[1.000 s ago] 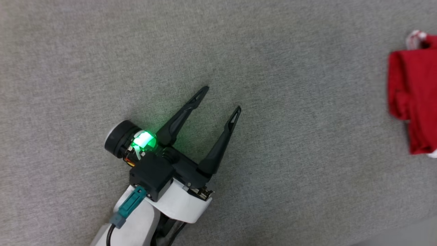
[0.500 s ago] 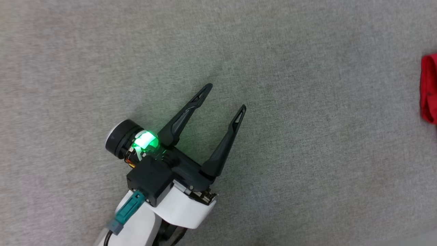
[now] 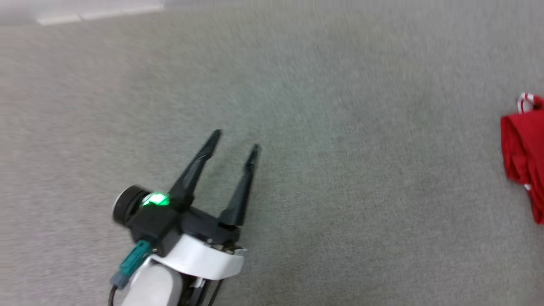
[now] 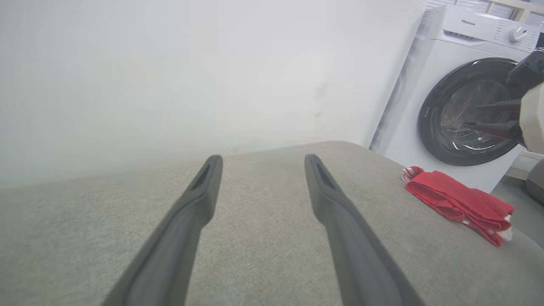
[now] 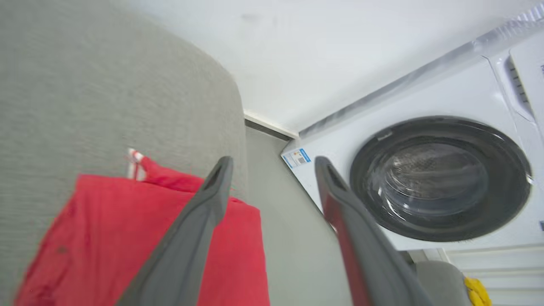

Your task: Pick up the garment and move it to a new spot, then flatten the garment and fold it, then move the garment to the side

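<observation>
- Because the left jaws hang nearest the head camera, start there: their two dark fingers [image 3: 193, 170] stand wide apart with nothing between them, over bare grey upholstered surface [image 3: 340, 212]
- The garment [image 3: 525, 148] lies well apart from them, off to the robot's right, where the edge of the head view cuts it off
- It is a red folded bundle with the striped collar trim at its far end, so its long axis runs away from the robot
- In the right wrist view the right jaws are also spread and hold nothing; one of their fingers [image 5: 191, 238] crosses in front of the red cloth without gripping it
- With the cloth just beneath that arm, I judge the right arm much the nearer for any further shift to the side
- The right wrist view shows the garment close to the surface's rounded edge, which the head view leaves out; the left wrist view shows how low and flat the fold lies
- Farthest off, a front-loading washing machine [image 4: 467, 110] stands beyond that edge against a white wall
</observation>
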Robot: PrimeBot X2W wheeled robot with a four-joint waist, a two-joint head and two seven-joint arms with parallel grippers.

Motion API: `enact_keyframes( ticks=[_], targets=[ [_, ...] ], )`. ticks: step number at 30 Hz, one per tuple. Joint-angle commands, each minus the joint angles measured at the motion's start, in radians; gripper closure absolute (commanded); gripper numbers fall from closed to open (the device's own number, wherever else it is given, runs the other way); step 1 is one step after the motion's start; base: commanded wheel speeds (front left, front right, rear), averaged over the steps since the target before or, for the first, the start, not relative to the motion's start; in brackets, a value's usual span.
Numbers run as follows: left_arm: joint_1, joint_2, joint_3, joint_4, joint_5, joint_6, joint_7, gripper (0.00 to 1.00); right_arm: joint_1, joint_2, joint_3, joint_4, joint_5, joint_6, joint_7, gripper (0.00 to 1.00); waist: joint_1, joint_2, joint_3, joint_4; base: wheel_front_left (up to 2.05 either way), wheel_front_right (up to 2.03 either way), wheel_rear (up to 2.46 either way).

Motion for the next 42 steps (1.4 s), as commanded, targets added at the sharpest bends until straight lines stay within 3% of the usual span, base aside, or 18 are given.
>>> enact_keyframes(
  ticks=[1, 11, 16, 20, 30, 42],
  targets=[
    [0.021, -0.006, 0.015, 0.004, -0.009, 0.006, -0.002, 0.0, 0.024, 0.026, -0.004, -0.031, 0.012, -0.001, -0.008, 0.0, 0.0, 0.0, -0.099, 0.057, 0.0, 0.0, 0.0],
    [0.162, -0.022, 0.156, 0.036, -0.045, 0.016, -0.002, 0.0, 0.232, 0.307, 0.004, -0.401, 0.074, -0.001, -0.112, 0.0, 0.0, 0.0, -0.274, 0.142, 0.0, 0.0, 0.0],
    [0.22, -0.034, 0.193, 0.075, -0.05, 0.032, -0.002, 0.0, 0.35, 0.445, 0.012, -0.467, 0.122, -0.001, -0.166, 0.0, 0.0, 0.0, -0.327, 0.17, 0.0, 0.0, 0.0],
    [0.246, -0.043, 0.209, 0.115, -0.056, 0.042, -0.002, 0.0, 0.444, 0.511, 0.01, -0.465, 0.167, -0.001, -0.219, 0.0, 0.0, 0.0, -0.351, 0.188, 0.0, 0.0, 0.0],
    [0.285, -0.044, 0.249, 0.199, -0.046, 0.03, -0.002, 0.0, 0.559, 0.562, 0.007, -0.339, 0.245, -0.001, -0.378, 0.0, 0.0, 0.0, -0.382, 0.198, 0.0, 0.0, 0.0],
    [0.293, -0.077, 0.29, 0.188, -0.028, -0.013, -0.002, 0.0, 0.535, 0.567, 0.021, -0.269, 0.252, -0.001, -0.438, 0.0, 0.0, 0.0, -0.395, 0.19, 0.0, 0.0, 0.0]
  ],
)
